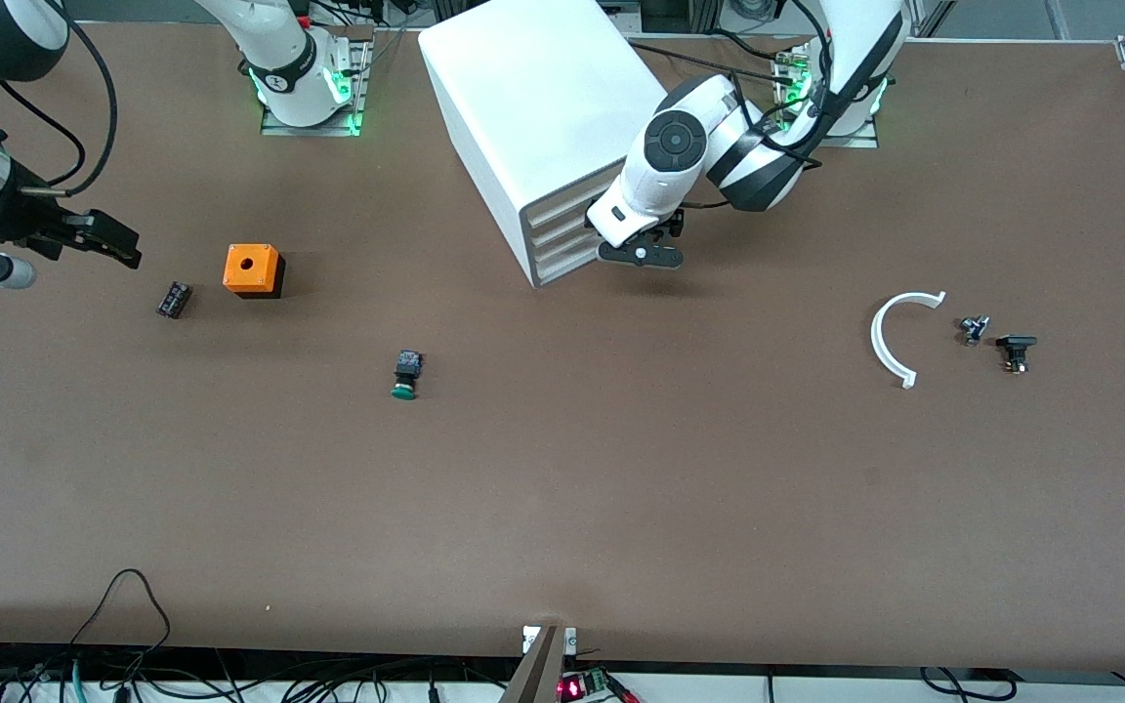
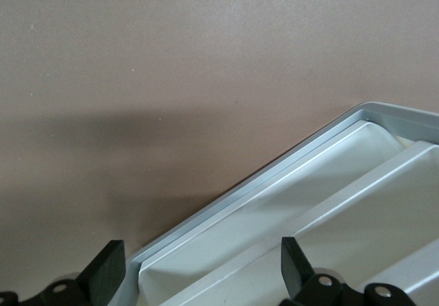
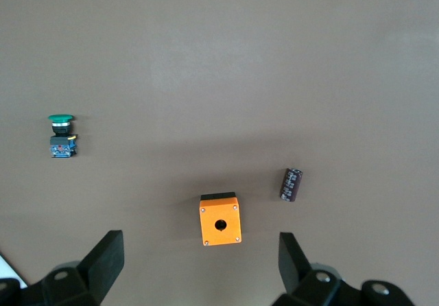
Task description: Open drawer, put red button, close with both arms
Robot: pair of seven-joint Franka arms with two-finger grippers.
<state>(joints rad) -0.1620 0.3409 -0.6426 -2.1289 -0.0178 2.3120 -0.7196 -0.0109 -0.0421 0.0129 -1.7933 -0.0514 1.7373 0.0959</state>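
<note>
The white cabinet (image 1: 533,107) stands near the arms' bases. Its four cream slat drawer fronts (image 1: 562,239) all look shut. My left gripper (image 1: 639,254) is open right at the fronts' lower corner. In the left wrist view (image 2: 200,272) its fingers (image 2: 106,268) straddle the edge of a slat front (image 2: 309,203) and hold nothing. My right gripper (image 1: 118,242) is open and empty in the air toward the right arm's end of the table. In the right wrist view (image 3: 199,261) it is over the table beside the orange box. No red button shows in any view.
An orange box with a hole (image 1: 253,270) (image 3: 220,219), a dark cylinder (image 1: 173,299) (image 3: 291,184) and a green-capped button (image 1: 406,376) (image 3: 62,136) lie on the table. A white curved piece (image 1: 887,337) and two small dark parts (image 1: 1016,350) lie toward the left arm's end.
</note>
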